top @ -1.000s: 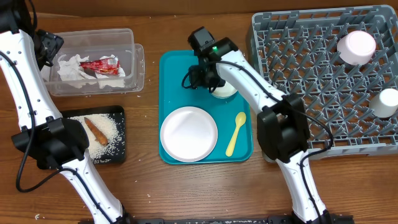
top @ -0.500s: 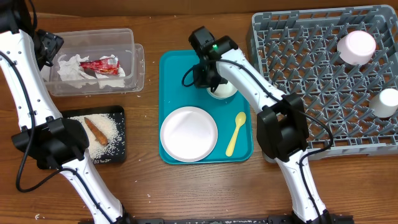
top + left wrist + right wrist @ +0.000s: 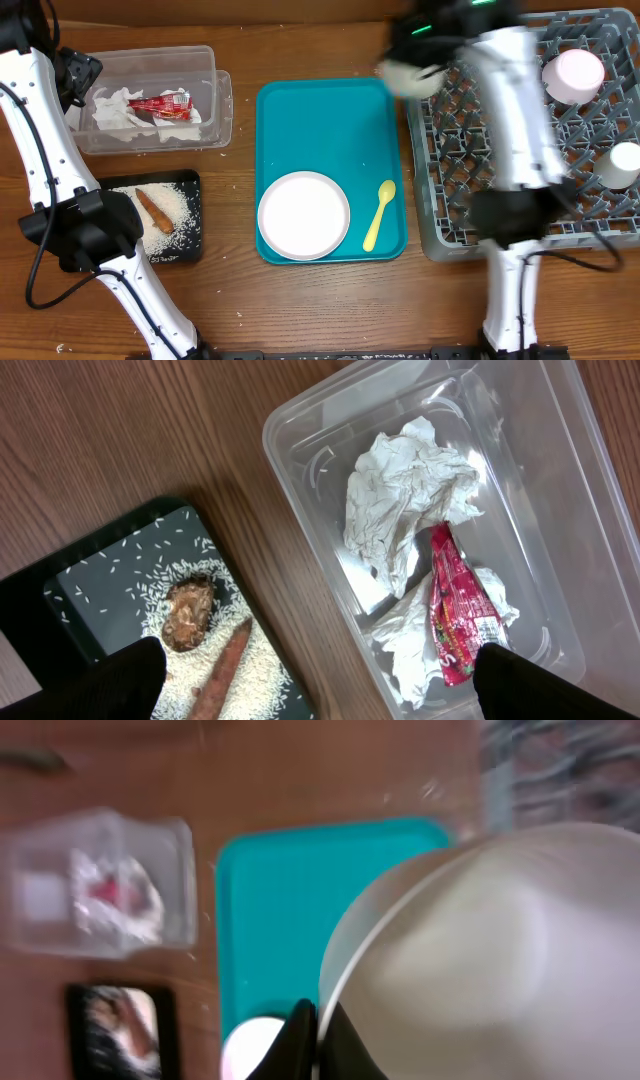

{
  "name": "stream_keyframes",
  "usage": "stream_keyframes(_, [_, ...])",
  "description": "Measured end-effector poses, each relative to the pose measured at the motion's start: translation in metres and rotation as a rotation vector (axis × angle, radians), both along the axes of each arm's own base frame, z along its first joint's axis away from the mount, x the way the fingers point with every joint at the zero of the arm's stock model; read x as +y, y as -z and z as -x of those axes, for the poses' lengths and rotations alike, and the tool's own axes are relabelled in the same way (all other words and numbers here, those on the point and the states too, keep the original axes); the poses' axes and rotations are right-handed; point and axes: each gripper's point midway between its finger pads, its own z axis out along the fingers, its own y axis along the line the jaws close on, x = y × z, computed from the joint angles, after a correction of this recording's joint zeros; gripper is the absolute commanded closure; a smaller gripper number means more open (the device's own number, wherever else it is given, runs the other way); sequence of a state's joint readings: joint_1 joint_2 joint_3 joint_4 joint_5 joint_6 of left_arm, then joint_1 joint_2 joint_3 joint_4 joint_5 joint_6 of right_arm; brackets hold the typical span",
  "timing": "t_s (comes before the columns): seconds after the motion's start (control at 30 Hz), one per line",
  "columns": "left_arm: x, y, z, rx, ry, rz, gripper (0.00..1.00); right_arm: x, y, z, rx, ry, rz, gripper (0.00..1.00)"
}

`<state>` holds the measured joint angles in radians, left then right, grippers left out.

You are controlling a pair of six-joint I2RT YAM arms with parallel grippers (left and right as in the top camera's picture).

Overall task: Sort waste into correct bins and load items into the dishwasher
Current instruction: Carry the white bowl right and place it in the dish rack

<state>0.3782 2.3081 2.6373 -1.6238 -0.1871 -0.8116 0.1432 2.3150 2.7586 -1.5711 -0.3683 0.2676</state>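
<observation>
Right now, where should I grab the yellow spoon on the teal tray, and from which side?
Probably grip the spoon by its slim handle, mid-length, from straight above: it lies flat on the teal tray, the plate on one side, the tray's rim close on the other.

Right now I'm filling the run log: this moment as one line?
right gripper: shut on bowl, held at dish rack edge | left gripper: open, by tub | plate, spoon: on teal tray
</observation>
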Motion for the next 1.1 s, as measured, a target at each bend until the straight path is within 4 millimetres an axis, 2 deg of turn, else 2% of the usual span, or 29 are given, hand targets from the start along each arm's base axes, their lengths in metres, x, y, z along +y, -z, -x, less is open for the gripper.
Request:
stream_keyframes(0.03, [0.0,0.0,0.0,0.0,0.0,0.0,0.0,-0.034,-0.012,-0.003,-0.016,0.041,-0.049,0.96])
stream_keyframes(0.1, [0.0,0.0,0.0,0.0,0.0,0.0,0.0,-0.082,-0.021,-0.004,-0.018,0.102,-0.112,0.96])
stream_keyframes(0.23, [0.0,0.0,0.0,0.0,0.0,0.0,0.0,-0.187,-0.019,0.002,-0.027,0.227,-0.237,0.96])
stream_keyframes(0.3, [0.0,0.0,0.0,0.0,0.0,0.0,0.0,-0.217,-0.018,0.008,-0.05,0.232,-0.303,0.96])
stream_keyframes(0.4, [0.0,0.0,0.0,-0.001,0.0,-0.001,0.0,-0.245,-0.013,0.017,-0.102,0.195,-0.4,0.96])
stream_keyframes(0.57, [0.0,0.0,0.0,0.0,0.0,0.0,0.0,-0.258,0.003,0.013,-0.2,0.115,-0.5,0.96])
stream_keyframes(0.77, [0.0,0.0,0.0,0.0,0.0,0.0,0.0,-0.256,0.034,-0.011,-0.326,0.035,-0.569,0.96])
stream_keyframes(0.9, [0.0,0.0,0.0,0.0,0.0,0.0,0.0,-0.254,0.054,-0.018,-0.296,0.067,-0.626,0.96])
stream_keyframes(1.1, [0.0,0.0,0.0,0.0,0.0,0.0,0.0,-0.258,0.075,-0.014,-0.159,0.185,-0.662,0.96])
